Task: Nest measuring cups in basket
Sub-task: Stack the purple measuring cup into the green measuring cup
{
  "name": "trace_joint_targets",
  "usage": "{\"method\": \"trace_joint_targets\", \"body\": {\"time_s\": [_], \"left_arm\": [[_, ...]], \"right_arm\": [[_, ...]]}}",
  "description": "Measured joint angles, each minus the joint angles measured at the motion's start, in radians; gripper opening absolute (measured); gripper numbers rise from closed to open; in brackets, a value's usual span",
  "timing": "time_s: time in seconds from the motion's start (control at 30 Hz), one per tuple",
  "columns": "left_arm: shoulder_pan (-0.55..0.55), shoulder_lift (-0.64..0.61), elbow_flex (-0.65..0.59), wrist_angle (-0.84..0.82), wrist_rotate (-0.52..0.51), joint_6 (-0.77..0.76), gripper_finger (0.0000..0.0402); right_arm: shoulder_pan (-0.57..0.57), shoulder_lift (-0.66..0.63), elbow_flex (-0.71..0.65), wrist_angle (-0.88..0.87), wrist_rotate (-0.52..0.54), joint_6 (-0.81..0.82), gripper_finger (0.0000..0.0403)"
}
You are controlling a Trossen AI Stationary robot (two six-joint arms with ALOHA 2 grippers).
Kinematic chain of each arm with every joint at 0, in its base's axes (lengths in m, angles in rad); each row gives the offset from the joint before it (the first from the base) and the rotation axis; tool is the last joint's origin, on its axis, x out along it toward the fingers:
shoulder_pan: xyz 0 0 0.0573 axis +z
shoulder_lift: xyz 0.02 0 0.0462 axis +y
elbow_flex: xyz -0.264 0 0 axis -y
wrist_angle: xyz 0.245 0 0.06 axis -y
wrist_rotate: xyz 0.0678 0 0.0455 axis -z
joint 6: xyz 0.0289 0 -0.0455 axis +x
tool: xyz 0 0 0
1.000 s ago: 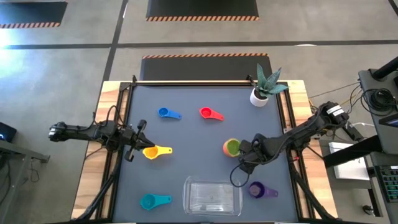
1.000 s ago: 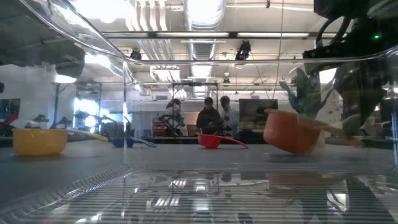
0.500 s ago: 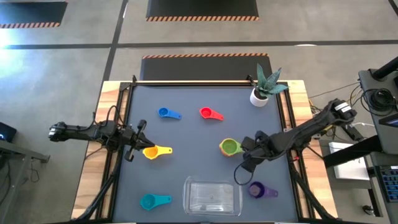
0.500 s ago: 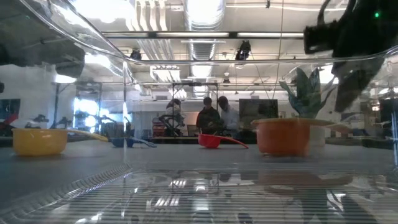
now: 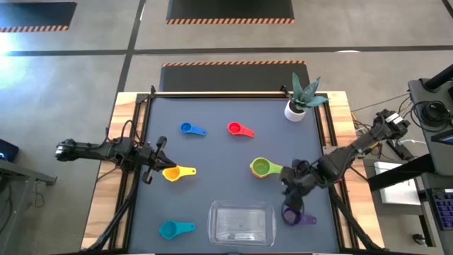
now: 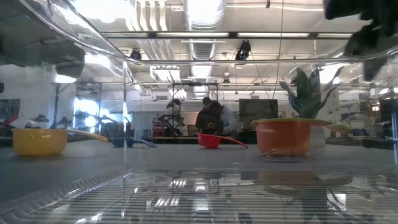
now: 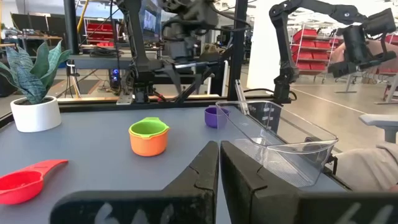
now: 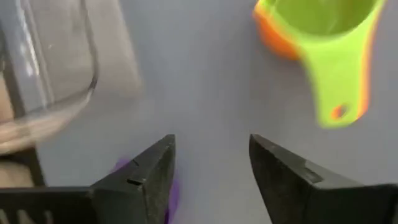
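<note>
The green cup [image 5: 262, 168] sits nested in the orange cup [image 6: 288, 137], both level on the mat. My right gripper [image 5: 293, 193] is open and hovers between that pair and the purple cup [image 5: 295, 217]; in the right wrist view the green cup [image 8: 323, 28] lies beyond its fingers [image 8: 211, 142]. My left gripper [image 5: 156, 167] is shut and waits just left of the yellow cup [image 5: 174, 172]. The blue cup [image 5: 188, 129], red cup [image 5: 237, 129] and teal cup [image 5: 173, 229] lie apart on the mat. The clear basket [image 5: 242, 223] stands at the near edge.
A white plant pot [image 5: 295, 110] stands at the far right corner. The basket's clear wall [image 6: 186, 186] fills the low view's foreground. People stand in the room beyond the table. There is open mat between the cups in the middle.
The orange cup with the green one inside went from tilted to standing level on the mat, slightly farther left. My right gripper drew away from it, moving toward the near edge and the purple cup.
</note>
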Motion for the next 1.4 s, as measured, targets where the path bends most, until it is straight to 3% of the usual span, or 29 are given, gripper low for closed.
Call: {"method": "trace_joint_targets", "body": {"time_s": [0.33,0.7,0.77,0.87,1.03,1.27,1.4], "left_arm": [[0.000,0.000,0.000,0.000,0.000,0.000,0.0000],[0.000,0.000,0.000,0.000,0.000,0.000,0.0000],[0.000,0.000,0.000,0.000,0.000,0.000,0.0000],[0.000,0.000,0.000,0.000,0.000,0.000,0.0000],[0.000,0.000,0.000,0.000,0.000,0.000,0.0000],[0.000,0.000,0.000,0.000,0.000,0.000,0.0000],[0.000,0.000,0.000,0.000,0.000,0.000,0.0000]], "right_arm": [[0.230,0.066,0.000,0.002,0.000,0.279,0.0248],[0.249,0.272,0.000,-0.029,-0.012,0.286,0.0255],[0.239,0.294,0.000,-0.022,-0.048,0.275,0.0240],[0.235,0.313,0.000,-0.021,-0.060,0.246,0.0186],[0.220,0.282,0.015,-0.032,-0.055,0.173,0.0034],[0.139,0.147,0.135,-0.237,0.138,0.151,0.0009],[0.077,0.094,0.184,-0.312,0.163,0.101,0.0009]]}}
